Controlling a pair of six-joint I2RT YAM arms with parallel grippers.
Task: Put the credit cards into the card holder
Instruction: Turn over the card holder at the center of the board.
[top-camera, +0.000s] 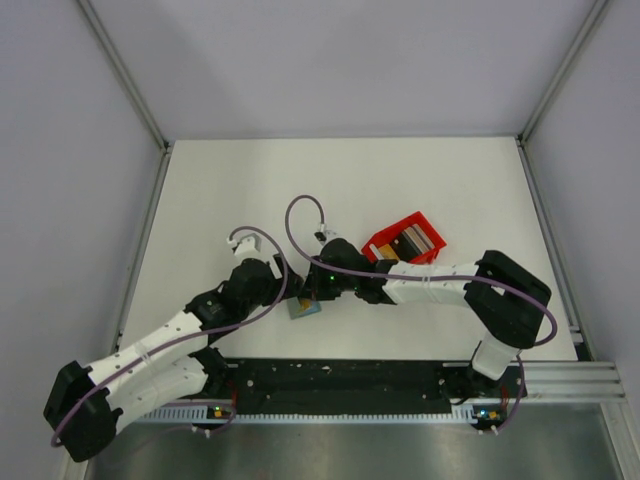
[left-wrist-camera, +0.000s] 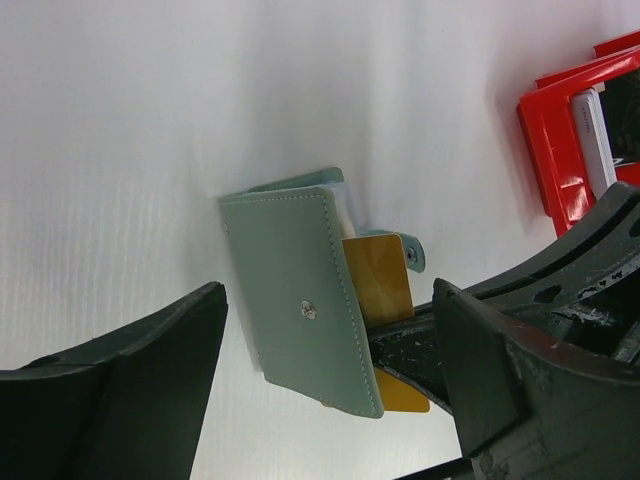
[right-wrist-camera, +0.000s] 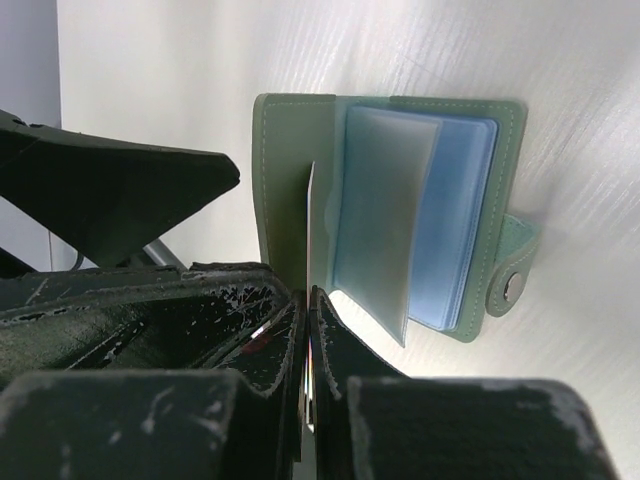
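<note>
The right gripper (right-wrist-camera: 308, 300) pinches a thin, stiff, probably slippery tan credit card (left-wrist-camera: 380, 275) by its end, its tip entering the light, floppy card holder (left-wrist-camera: 300, 300) unfolded on the white bench (left-wrist-camera: 150, 120), with the left gripper (left-wrist-camera: 330, 300) spread wide either side, likely best steadying the cover edge.

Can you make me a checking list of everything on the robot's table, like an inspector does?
Surface: white table, no spills seen.
Job's things: grey-green stitched folding wallet open; tan-orange plastic card poking in beside its pale blue pockets; more cards lying in the red plastic bin.
Clutter: only that bin; nothing else seen.
Grippers: right gripper shut on the tan-orange card; left gripper open, a finger either side of the wallet.
Cables: purple cables looping over both arms.
Surroundings: pale walls, metal frame rails.
</note>
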